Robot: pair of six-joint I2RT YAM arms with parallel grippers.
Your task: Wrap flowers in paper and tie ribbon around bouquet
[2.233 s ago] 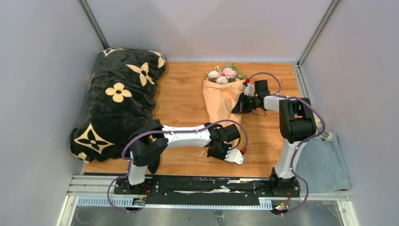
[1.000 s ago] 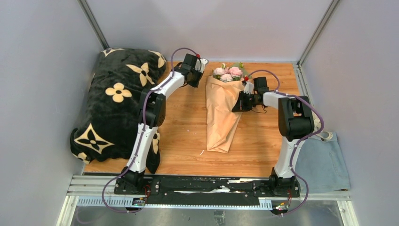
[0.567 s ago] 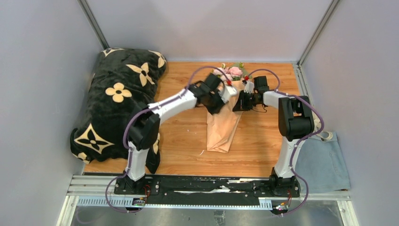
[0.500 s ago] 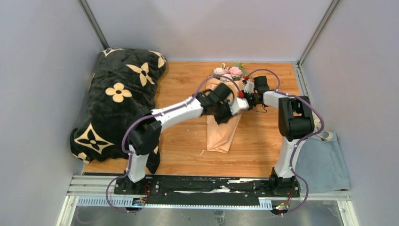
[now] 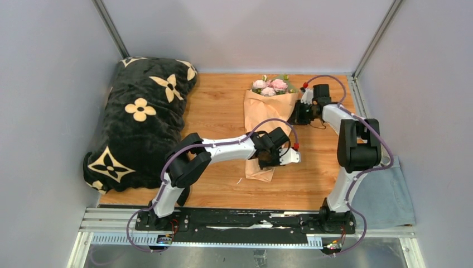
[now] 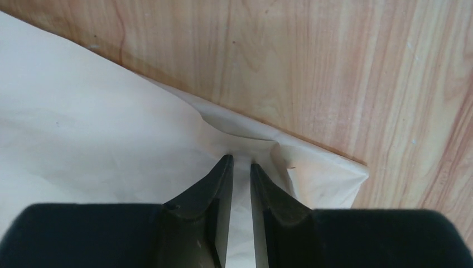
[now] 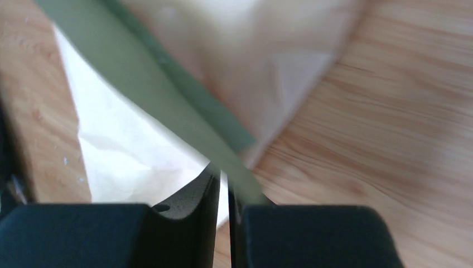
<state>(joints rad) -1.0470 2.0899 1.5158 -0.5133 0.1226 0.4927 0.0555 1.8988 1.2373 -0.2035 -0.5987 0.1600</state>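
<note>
- Top view: the bouquet (image 5: 264,131) lies flat on the wooden surface (image 5: 217,111). Its long axis runs from far to near. The flowers (image 5: 269,86) are at the far end and the narrow tip points toward the arm bases.
- The left claw (image 5: 280,159) is over the narrow near end of the paper (image 5: 262,120), on its right side. The right claw (image 5: 297,116) is at the right edge of the wide end, just below the blooms. So each arm has one end of the cone, and the middle is bare between them.
- The pale pink blooms look fresh and the peach-tan cone is closed, with a few creases. I see no ribbon around the cone in any view, so I judge that the tying is not yet done.
- A black blanket (image 5: 139,117) lies at the left and a grey-blue cloth (image 5: 385,195) at the near right, both apart from the bouquet.
- Left wrist view: the left claw (image 6: 240,163) is parted by a narrow slit, with its tips just above a folded corner of the paper (image 6: 100,134). It appears to hold nothing.
- Right wrist view: the right claw (image 7: 223,176) is almost closed. The olive green side (image 7: 167,84) of the paper runs straight to its tips. I cannot tell if the edge is pinched or only passes there.
</note>
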